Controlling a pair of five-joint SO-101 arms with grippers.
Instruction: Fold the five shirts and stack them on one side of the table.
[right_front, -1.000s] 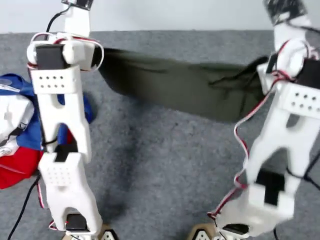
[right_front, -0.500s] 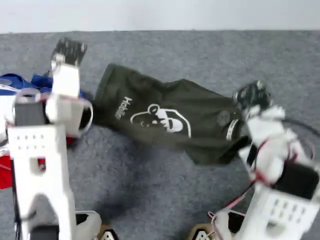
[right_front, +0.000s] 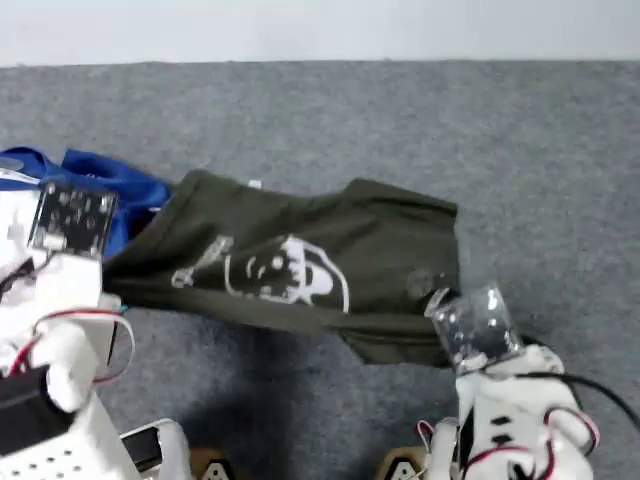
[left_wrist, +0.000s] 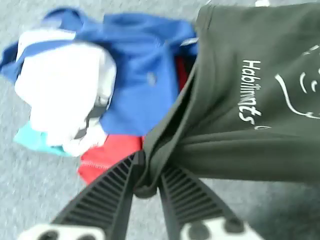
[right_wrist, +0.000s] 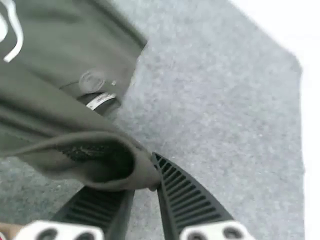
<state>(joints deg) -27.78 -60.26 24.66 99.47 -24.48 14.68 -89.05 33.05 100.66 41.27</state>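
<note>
From above, the green shirt hangs stretched between the left arm and the right arm, with its white drawing facing up. It is soft and saggy, and it is not flat or folded yet. The table has a grey, fuzzy top like a carpet. I think the job has only just begun: no neat stack is there, and all five shirts still need folding. At the left wrist, the left gripper is squeezed tight on a bunched corner of the green shirt, and the cloth wrinkles into thick folds right at its black, ridged fingers. Just past its tips lies a messy heap: a blue shirt, a white one, a red one nearest the gripper, and a bit of teal cloth. They look crumpled and lumpy, piled on each other. At the right wrist, the right gripper is pinched on the other end of the green shirt, where the edge rolls into a fat, floppy fold over one finger. Past its tips the shirt has a small round tag on it, and beside that is bare grey table.
</note>
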